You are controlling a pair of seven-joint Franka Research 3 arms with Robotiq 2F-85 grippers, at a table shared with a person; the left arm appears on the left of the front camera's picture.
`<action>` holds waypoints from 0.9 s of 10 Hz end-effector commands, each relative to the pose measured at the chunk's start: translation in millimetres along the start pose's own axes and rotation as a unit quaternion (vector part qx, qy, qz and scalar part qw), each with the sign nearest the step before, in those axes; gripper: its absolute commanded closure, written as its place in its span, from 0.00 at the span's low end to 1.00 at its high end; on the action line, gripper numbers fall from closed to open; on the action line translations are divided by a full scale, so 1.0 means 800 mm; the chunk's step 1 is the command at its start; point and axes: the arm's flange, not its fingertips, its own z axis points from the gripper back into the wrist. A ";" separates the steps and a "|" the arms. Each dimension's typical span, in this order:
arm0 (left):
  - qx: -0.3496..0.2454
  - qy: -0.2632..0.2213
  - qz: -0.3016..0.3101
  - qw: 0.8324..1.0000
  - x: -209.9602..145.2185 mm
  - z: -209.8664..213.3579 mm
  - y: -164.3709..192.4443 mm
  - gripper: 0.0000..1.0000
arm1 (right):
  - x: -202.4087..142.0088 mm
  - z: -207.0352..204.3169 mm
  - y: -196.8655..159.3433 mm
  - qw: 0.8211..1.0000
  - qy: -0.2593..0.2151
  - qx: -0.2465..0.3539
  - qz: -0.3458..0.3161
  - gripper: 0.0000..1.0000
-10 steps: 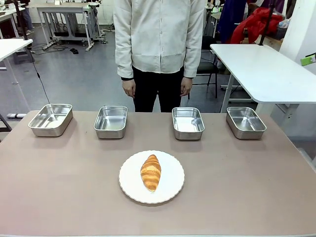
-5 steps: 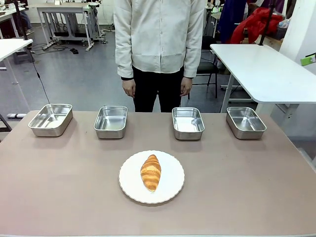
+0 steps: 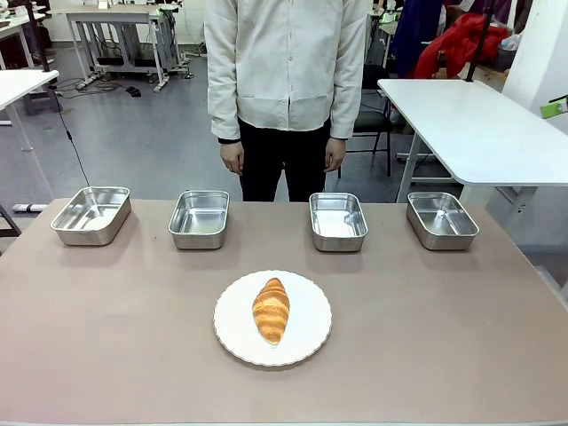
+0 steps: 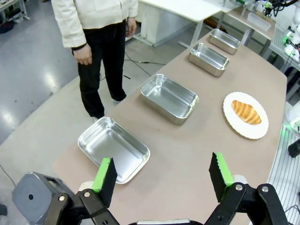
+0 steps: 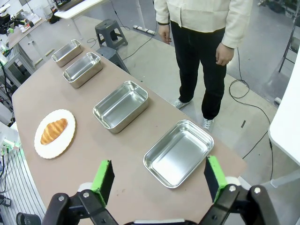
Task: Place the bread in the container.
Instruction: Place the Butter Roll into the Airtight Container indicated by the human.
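Bread [image 3: 271,310] here is a golden-brown croissant, long, with pointy ends and a shiny crust with ridges. It lies in the middle of a round white plate [image 3: 311,321] with a wavy edge. One pointy end points toward the person.

The left end effector [image 4: 161,157] is spread wide and holds nothing. It hangs high over the left end of the bench [image 3: 444,337]. The bread is well apart from it, off to the right in the left wrist view. The right end effector [image 5: 158,161] is spread wide too and holds nothing. It hangs high over the right end of the bench. The bread is well apart from it, off to the left in the right wrist view.

The bench is big and brown. A person [image 3: 288,71] in a cream jacket and black trousers stands at its far side, arms down.

Four shiny steel trays stand in a row near the far edge: the first container [image 3: 89,236], the second container [image 3: 197,240], the third container [image 3: 338,243] and the fourth container [image 3: 439,241]. They look the same. The first lies nearest below the left end effector, the fourth nearest below the right one. The plate sits on the robot's side of the row, apart from it, in front of the gap between the second and third.
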 end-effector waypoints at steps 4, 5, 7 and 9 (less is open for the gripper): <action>-0.003 -0.008 -0.006 1.000 -0.001 0.004 -0.001 0.00 | 0.001 -0.001 0.000 1.000 0.000 0.002 0.002 0.00; -0.003 -0.008 -0.006 1.000 -0.001 0.004 -0.001 0.00 | 0.001 -0.001 0.000 1.000 0.000 0.002 0.002 0.00; -0.003 -0.008 -0.006 1.000 -0.001 0.004 -0.001 0.00 | 0.001 -0.001 0.000 1.000 0.000 0.002 0.002 0.00; -0.003 -0.008 -0.006 1.000 -0.001 0.004 -0.001 0.00 | 0.001 -0.001 0.000 1.000 0.000 0.002 0.002 0.00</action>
